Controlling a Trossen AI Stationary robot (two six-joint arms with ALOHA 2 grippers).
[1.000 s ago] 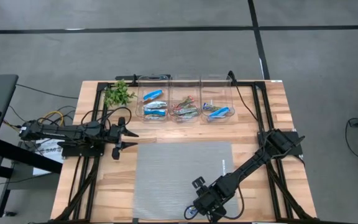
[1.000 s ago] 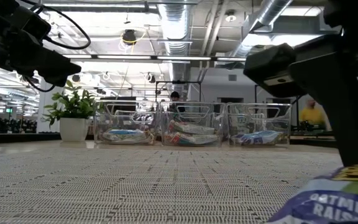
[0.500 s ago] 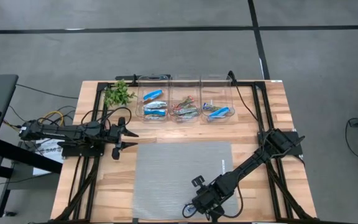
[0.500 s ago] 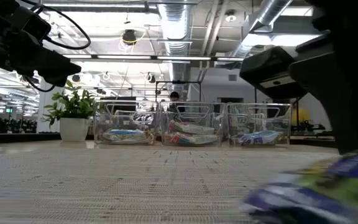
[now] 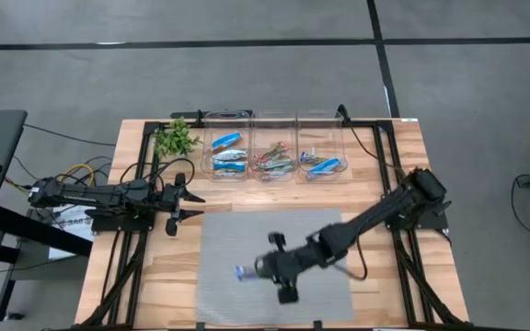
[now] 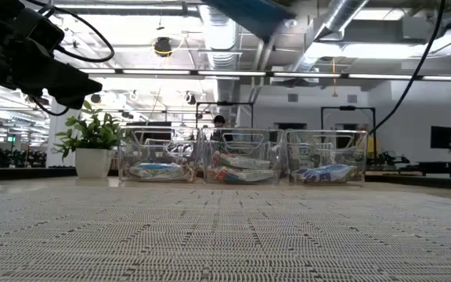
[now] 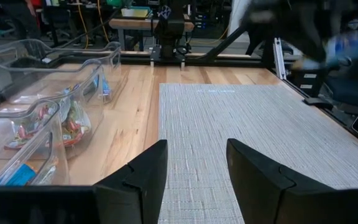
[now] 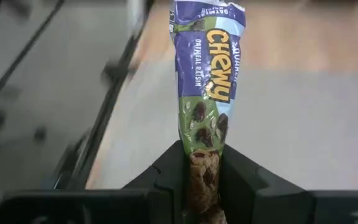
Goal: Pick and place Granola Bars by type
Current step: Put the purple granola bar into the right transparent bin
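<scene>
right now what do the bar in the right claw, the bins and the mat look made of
Granola bar: glossy printed film wrapper, probably plastic; it shines and crinkles.
Bins: clear hard plastic; their contents show through.
Mat: grey woven weave, likely vinyl or fabric.

Two arms, both dark, near black, built of slim jointed links.

Left arm point(image 5: 109, 196), left middle of high view: long straight link, yellow and dark cables bunched at its base near the frame's left edge. Left gripper point(image 7: 194, 168): two broad, flat, matte black wedge fingers.

Right arm point(image 5: 375, 221), lower right of high view: boxy black base block, thin black cable looping beside the forearm. Right gripper point(image 8: 201, 174): angular black fingers with chamfered edges.
</scene>
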